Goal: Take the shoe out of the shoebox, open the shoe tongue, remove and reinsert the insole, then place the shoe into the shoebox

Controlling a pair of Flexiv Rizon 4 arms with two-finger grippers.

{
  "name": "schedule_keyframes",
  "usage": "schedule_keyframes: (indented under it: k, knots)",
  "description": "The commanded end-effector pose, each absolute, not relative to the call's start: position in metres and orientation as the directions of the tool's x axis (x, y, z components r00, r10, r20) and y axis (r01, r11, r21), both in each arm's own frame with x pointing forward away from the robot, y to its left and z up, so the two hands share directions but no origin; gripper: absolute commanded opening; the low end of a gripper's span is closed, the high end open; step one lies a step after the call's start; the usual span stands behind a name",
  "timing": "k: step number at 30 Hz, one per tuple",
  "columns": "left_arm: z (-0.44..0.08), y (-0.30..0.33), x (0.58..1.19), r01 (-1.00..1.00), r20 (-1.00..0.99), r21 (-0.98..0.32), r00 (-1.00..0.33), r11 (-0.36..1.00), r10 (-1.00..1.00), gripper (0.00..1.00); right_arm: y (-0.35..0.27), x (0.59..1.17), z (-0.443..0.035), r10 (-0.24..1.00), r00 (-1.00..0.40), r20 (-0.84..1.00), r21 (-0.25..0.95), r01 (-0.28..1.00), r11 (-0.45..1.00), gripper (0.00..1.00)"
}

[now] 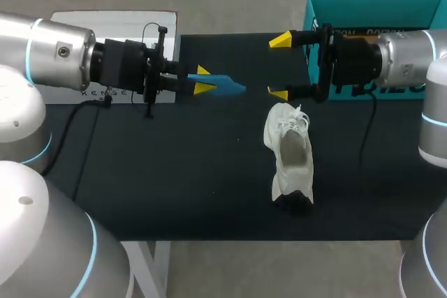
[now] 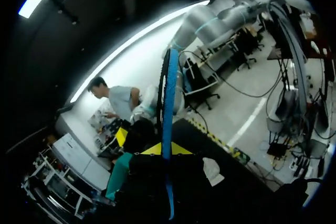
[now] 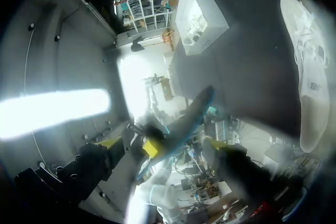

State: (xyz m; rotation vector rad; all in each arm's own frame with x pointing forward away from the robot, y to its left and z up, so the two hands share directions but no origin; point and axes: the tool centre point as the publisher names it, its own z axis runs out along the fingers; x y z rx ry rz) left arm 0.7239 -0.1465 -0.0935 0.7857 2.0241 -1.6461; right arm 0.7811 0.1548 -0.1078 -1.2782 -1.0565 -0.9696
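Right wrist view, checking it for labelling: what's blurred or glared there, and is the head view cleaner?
Right wrist view: a white glare streak, the blue insole soft, the white shoe stretched along the rim. Head view: sharp, evenly lit, shoe crisp on the dark table.

Cloth shoe, matt table
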Motion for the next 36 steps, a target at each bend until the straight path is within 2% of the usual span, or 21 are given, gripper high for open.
schedule_keyframes:
  k: [1, 10, 20, 33, 34, 35, 36]
  knots:
    - [-0.085, -0.159, 0.73, 0.679, -0.656, -0.717, -0.734, 0.157, 0.176, 0.0, 0.156, 0.781, -0.108, 0.019, 0.253, 0.967, -0.253, 0.965, 0.062, 1.0]
    - [-0.078, -0.183, 0.747, 0.738, -0.705, -0.66, -0.673, 0.141, 0.222, 0.0, 0.156, 0.781, -0.108, 0.019, 0.253, 0.967, -0.253, 0.965, 0.062, 1.0]
    - [-0.096, -0.221, 0.753, 0.765, -0.722, -0.634, -0.637, 0.111, 0.27, 0.0, 0.156, 0.781, -0.108, 0.019, 0.253, 0.967, -0.253, 0.965, 0.062, 1.0]
    - [-0.098, -0.231, 0.75, 0.784, -0.733, -0.608, -0.614, 0.123, 0.292, 0.0, 0.156, 0.781, -0.108, 0.019, 0.253, 0.967, -0.253, 0.965, 0.062, 1.0]
    - [-0.098, -0.231, 0.749, 0.786, -0.735, -0.606, -0.612, 0.124, 0.293, 0.0, 0.156, 0.781, -0.108, 0.019, 0.253, 0.967, -0.253, 0.965, 0.062, 0.79]
    - [-0.098, -0.231, 0.747, 0.787, -0.735, -0.604, -0.611, 0.125, 0.293, 0.0, 0.156, 0.781, -0.108, 0.019, 0.253, 0.967, -0.253, 0.965, 0.062, 0.29]
    - [-0.098, -0.231, 0.746, 0.788, -0.736, -0.603, -0.61, 0.126, 0.292, 0.0, 0.156, 0.781, -0.108, 0.019, 0.253, 0.967, -0.253, 0.965, 0.062, 0.0]
